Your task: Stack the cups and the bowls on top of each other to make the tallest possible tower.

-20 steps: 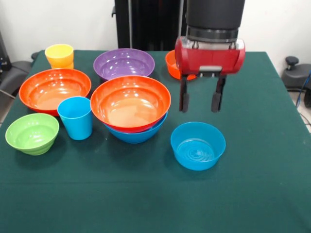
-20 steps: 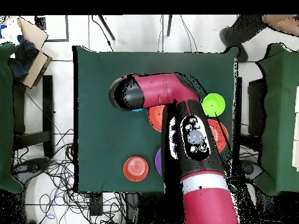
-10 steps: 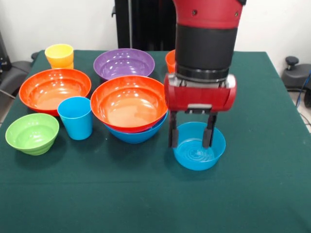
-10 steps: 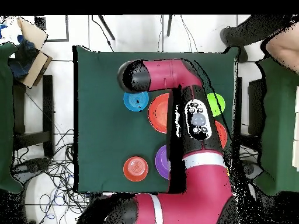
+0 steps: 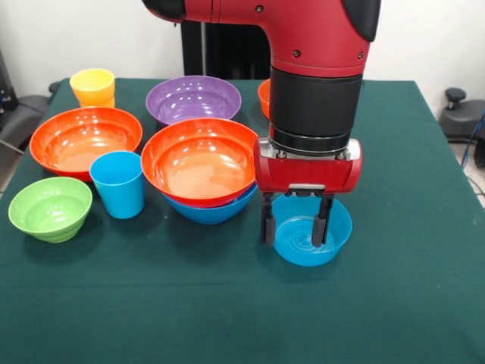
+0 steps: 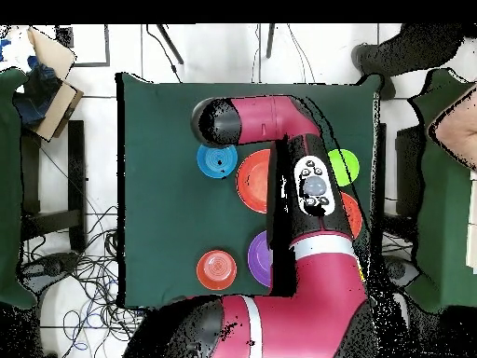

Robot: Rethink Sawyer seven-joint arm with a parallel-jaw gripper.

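My gripper [image 5: 295, 230] is open and low over the medium blue bowl [image 5: 336, 227]. One finger [image 5: 267, 225] stands just outside the bowl's left rim and the other is inside it. Left of it a large orange bowl [image 5: 201, 159] sits nested in a large blue bowl [image 5: 216, 211]. The sky blue cup [image 5: 119, 183] stands upright beside that pile. The yellow cup [image 5: 92, 87] is at the far left. The magenta bowl is hidden. In the overhead view the arm hides the gripper, and the medium blue bowl [image 6: 216, 161] shows beside it.
A second large orange bowl [image 5: 85, 139], a lime green bowl [image 5: 50, 208] and a purple bowl [image 5: 192, 98] stand on the left and at the back. A small orange bowl [image 5: 264, 95] peeks from behind the arm. A person [image 6: 410, 47] is at the overhead view's upper right.
My gripper came forward and down from above the table to the medium blue bowl, and in the last half second sank a little lower around its left rim. The bowls and cups have not moved.
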